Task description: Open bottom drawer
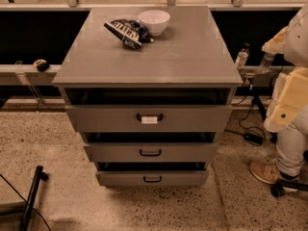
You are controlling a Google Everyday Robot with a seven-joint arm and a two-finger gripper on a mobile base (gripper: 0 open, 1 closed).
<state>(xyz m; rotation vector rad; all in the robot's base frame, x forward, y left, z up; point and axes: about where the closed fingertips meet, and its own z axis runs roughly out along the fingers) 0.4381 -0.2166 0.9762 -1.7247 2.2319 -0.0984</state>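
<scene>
Here the bottom drawer, the lowest and narrowest grey front of the cabinet, with a small black loop handle, sits just below the middle drawer with a dark gap above it, while the gripper can't be made out in the view, so I cannot tell how its jaws stand.

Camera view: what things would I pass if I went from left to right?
small object on the ledge → snack bag → bowl → bottle → person. The gripper can't be made out in the view, so I cannot place it in this order.
</scene>
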